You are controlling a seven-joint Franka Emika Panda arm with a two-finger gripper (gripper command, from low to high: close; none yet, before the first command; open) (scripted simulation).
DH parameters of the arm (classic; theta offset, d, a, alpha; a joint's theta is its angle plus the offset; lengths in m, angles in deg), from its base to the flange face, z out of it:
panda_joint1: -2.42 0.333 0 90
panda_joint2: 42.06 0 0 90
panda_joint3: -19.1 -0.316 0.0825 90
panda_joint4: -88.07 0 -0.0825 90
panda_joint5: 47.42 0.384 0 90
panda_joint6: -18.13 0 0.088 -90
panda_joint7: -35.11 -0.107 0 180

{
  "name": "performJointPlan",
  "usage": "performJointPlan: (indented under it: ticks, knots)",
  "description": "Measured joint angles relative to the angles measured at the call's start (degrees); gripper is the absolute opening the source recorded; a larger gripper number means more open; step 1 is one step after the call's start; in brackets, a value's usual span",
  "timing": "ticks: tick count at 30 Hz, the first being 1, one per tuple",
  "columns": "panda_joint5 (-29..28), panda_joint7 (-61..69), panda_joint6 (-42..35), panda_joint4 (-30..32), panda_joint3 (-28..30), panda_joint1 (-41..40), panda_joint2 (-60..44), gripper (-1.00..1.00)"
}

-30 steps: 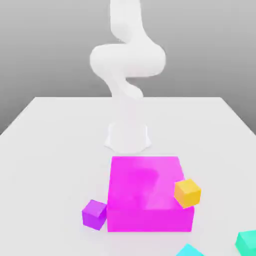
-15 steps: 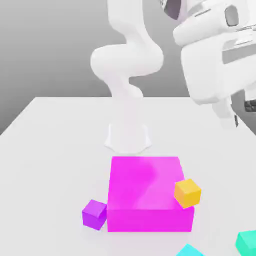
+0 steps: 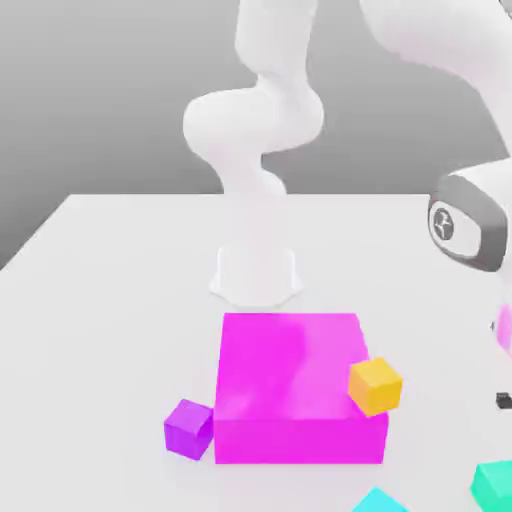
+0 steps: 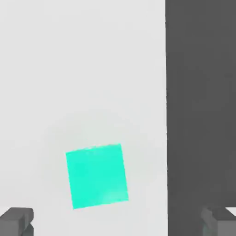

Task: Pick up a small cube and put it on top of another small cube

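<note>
The small teal-green cube lies on the white table at the exterior view's lower right, close to the table's edge. In the hand view the same cube sits flat on the table, slightly rotated, below my gripper. The two dark fingertips stand wide apart, open, with nothing between them. My arm's wrist hangs at the exterior view's right edge, above the cube. An orange cube of similar size rests on top of the magenta block's right edge.
A large magenta block stands in the middle front of the table. A purple cube sits at its left, a lighter cyan cube at the bottom edge. The table edge runs near the teal-green cube.
The arm has swung from high up down to the exterior view's right edge, bringing the hand low over the teal-green cube. The cubes have not moved.
</note>
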Motion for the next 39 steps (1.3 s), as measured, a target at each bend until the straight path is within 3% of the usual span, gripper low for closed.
performJointPlan:
  ticks: [3, 4, 10, 15, 34, 39]
  knots:
    - [-0.37, 0.57, 4.61, -1.36, -0.23, 0.12, -6.33, 0.0]
    - [-0.32, 0.66, 5.69, -1.68, -0.33, 0.05, -7.78, -1.0]
    - [-0.29, 0.71, 6.09, -1.84, -0.38, 0.01, -8.5, -1.0]
    - [-0.83, 0.7, -0.01, 0.14, 0.0, 0.2, -0.42, -1.0]
    - [-3.72, 38.03, -11.39, 22.91, 2.49, -7.12, 33.56, -1.0]
    - [-3.04, 41.9, -4.62, 26.24, 3.14, -6.89, 30.26, -1.0]
